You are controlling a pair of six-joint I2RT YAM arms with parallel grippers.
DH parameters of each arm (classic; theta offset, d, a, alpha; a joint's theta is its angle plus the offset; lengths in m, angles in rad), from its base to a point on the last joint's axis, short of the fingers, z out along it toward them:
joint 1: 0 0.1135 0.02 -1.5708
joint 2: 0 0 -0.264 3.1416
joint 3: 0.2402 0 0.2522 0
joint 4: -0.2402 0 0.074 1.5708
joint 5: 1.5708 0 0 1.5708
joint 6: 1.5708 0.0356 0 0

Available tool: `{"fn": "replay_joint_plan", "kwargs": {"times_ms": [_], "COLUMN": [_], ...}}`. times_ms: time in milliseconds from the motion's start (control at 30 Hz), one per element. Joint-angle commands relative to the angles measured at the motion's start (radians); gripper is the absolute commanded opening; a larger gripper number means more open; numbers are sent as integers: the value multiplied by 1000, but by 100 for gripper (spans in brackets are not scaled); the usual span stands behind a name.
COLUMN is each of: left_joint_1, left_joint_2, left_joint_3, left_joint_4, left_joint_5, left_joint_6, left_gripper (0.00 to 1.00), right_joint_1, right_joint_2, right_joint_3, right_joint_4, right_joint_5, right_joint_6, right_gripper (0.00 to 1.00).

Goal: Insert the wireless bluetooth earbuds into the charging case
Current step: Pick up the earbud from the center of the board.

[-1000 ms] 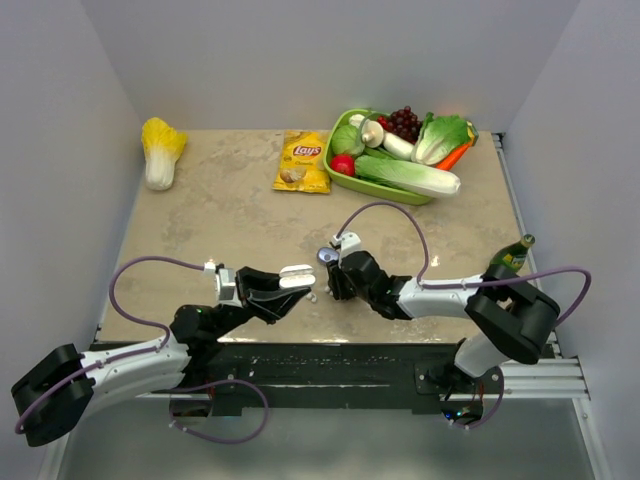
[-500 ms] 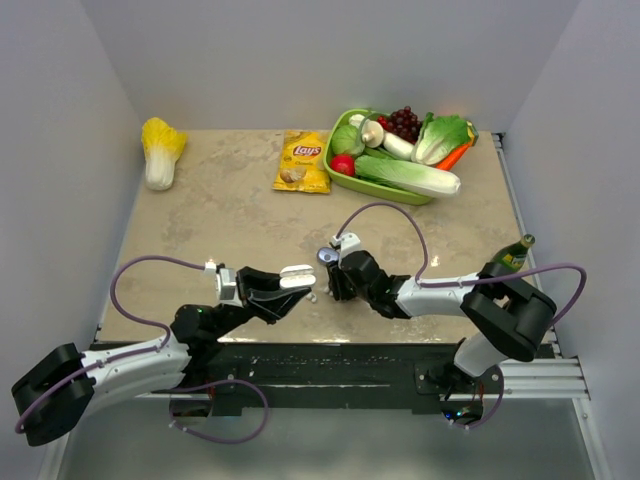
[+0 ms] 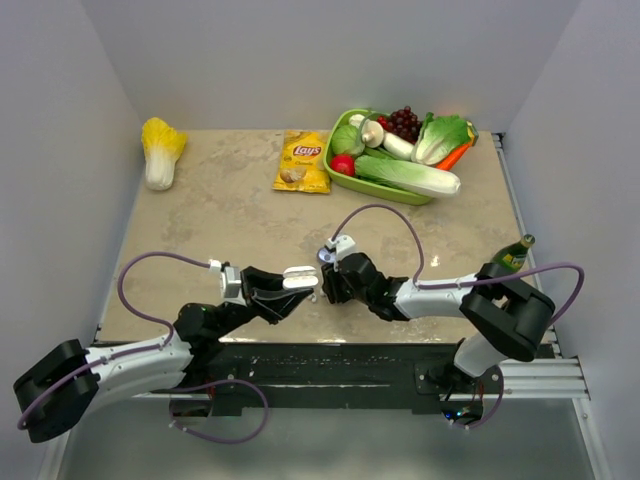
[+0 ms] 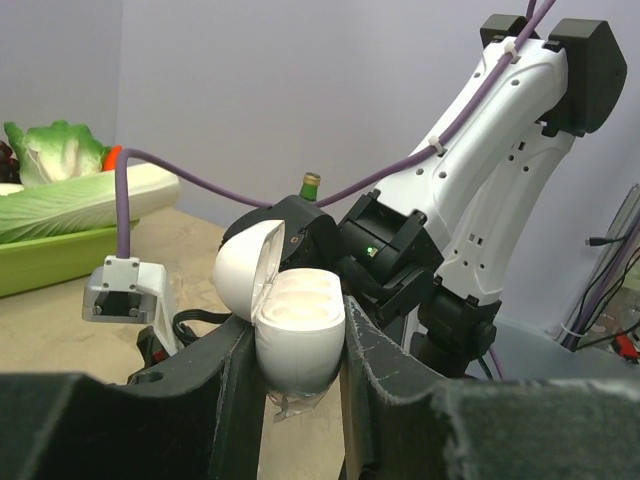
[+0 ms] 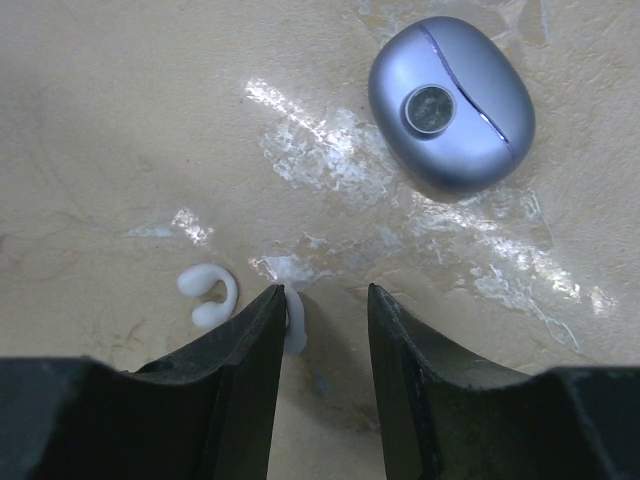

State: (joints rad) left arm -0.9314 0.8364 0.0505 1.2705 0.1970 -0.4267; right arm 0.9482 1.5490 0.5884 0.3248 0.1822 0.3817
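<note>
Earbuds point(image 5: 207, 297), two, white, glossy and hook-shaped, are lying on the tabletop point(image 5: 120, 120). One is lying bare; the second earbud point(image 5: 293, 325) is sitting just beside one finger's inner side of the right end effector point(image 5: 325, 300), jaws standing spread. Left end effector point(image 4: 298, 350) is pinching one white charging case point(image 4: 300, 310), its lid gaping open. One purplish-grey case point(image 5: 450, 102) is lying closed beyond. Beige marbled surface is shining; pale walls point(image 3: 300, 60) are enclosing it.
</note>
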Motion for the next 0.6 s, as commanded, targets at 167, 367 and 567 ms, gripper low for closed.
{"fn": "replay_joint_plan", "kwargs": {"times_ms": [167, 367, 567], "left_joint_1": [3, 3, 3], "left_joint_2": [15, 15, 16], "left_joint_3": [-313, -314, -313], "left_joint_4": [233, 233, 233], "left_joint_5": [10, 12, 13], "left_joint_6": [-4, -6, -6], "left_gripper": [0, 0, 0], "right_joint_1": [20, 20, 20], "right_joint_2": [33, 30, 0], "right_joint_3": [-15, -21, -39], "right_joint_4": [-10, -6, -9], "right_joint_5": [-66, -72, -55], "right_joint_6": [13, 22, 29], "right_gripper": [38, 32, 30]}}
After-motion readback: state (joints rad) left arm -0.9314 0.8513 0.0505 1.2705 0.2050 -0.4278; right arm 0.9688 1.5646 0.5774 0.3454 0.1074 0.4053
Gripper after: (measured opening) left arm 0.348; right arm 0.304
